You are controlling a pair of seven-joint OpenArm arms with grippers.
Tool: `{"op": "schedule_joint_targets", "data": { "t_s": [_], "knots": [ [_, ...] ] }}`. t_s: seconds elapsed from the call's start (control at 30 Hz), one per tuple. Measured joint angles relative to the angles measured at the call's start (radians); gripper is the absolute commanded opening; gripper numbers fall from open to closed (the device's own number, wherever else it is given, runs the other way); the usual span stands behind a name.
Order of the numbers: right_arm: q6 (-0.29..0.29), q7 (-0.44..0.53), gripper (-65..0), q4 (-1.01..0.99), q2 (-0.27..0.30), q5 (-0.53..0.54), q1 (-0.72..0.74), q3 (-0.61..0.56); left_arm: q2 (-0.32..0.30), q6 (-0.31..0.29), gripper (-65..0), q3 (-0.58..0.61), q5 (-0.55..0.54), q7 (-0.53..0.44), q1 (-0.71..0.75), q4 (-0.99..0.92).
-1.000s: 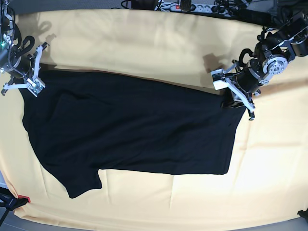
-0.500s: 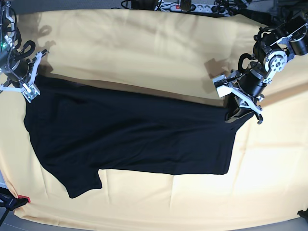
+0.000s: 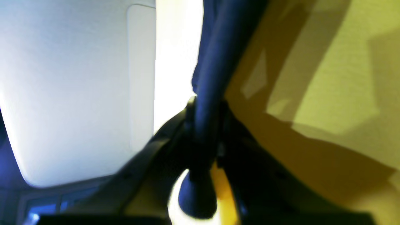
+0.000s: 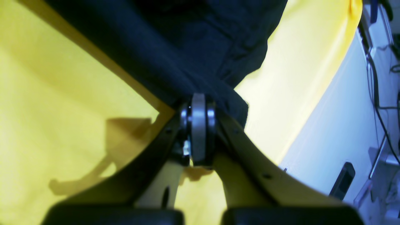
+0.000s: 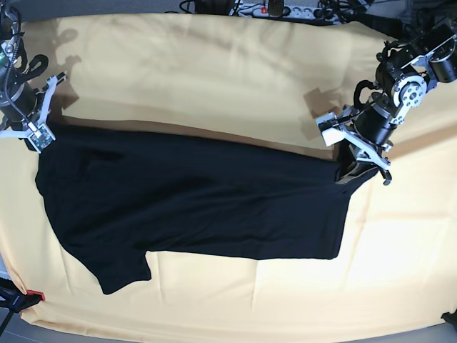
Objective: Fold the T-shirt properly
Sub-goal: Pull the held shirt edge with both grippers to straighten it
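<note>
The black T-shirt [image 5: 193,196] lies plain side up across the frame's middle on the yellow cloth [image 5: 214,64], long axis left to right, one sleeve pointing lower left. The right pincer [image 4: 198,103] and left pincer [image 3: 203,109] each clench a top corner.

My left wrist view is badly blurred: a dark band of the black cotton T-shirt [image 3: 212,78] runs between the left gripper [image 3: 203,125] fingers, and I cannot tell whether they pinch it.
</note>
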Motion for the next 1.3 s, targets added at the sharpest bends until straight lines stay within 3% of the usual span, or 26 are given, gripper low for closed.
{"op": "schedule_joint_targets", "data": {
  "t_s": [0.07,0.17,0.23,0.3,0.5,0.57,0.67,0.73,0.83,1.0,1.13,1.23,1.3],
  "knots": [
    [0.0,0.0,-65.0,0.0,-0.004,0.0,0.0,0.0,-0.001,0.038,-46.6,-0.009,0.021,0.019,-0.018,0.003],
    [0.0,0.0,-65.0,0.0,-0.004,0.004,0.0,0.0,-0.005,-0.007,-45.7,-0.021,0.025,0.062,-0.028,0.009],
    [0.0,0.0,-65.0,0.0,-0.004,0.003,0.0,0.0,-0.008,-0.071,-52.3,-0.018,-0.029,0.073,-0.018,0.007],
    [0.0,0.0,-65.0,0.0,-0.004,0.004,0.0,0.0,-0.004,-0.091,-64.6,-0.017,-0.038,0.071,-0.008,0.006],
    [0.0,-0.032,-65.0,0.0,-0.004,0.004,0.0,0.0,-0.003,-0.086,-65.0,-0.017,-0.041,0.072,-0.016,0.007],
    [0.024,-0.046,-65.0,0.0,-0.004,0.004,-0.009,0.0,-0.007,-0.107,-65.0,-0.017,-0.055,0.072,-0.014,0.008],
    [0.033,-0.054,-65.0,0.0,-0.002,0.002,-0.072,0.0,-0.035,-0.231,-65.0,-0.017,-0.109,0.093,-0.016,0.022],
    [0.05,-0.094,-65.0,0.0,-0.002,0.001,-0.117,0.001,-0.063,-0.268,-65.0,-0.017,-0.132,0.087,-0.005,0.04],
    [0.05,-0.105,-65.0,0.001,-0.002,-0.003,-0.169,0.001,-0.116,-0.27,-65.0,-0.017,-0.15,0.097,0.026,0.096],
    [0.049,-0.114,-65.0,0.002,-0.001,-0.004,-0.238,0.001,-0.205,-0.343,-65.0,-0.018,-0.19,0.106,0.103,0.218],
    [0.049,-0.142,-65.0,0.025,0.002,-0.005,-0.281,0.002,-0.262,-0.338,-65.0,-0.018,-0.192,0.112,0.135,0.255],
    [0.04,-0.062,-65.0,0.05,0.0,0.007,-0.288,0.002,-0.269,-0.338,-65.0,-0.018,-0.192,0.113,0.137,0.253],
    [0.035,0.027,-55.2,0.05,0.001,0.031,-0.285,0.002,-0.269,-0.338,-65.0,-0.018,-0.192,0.113,0.137,0.253]
  ]
}}
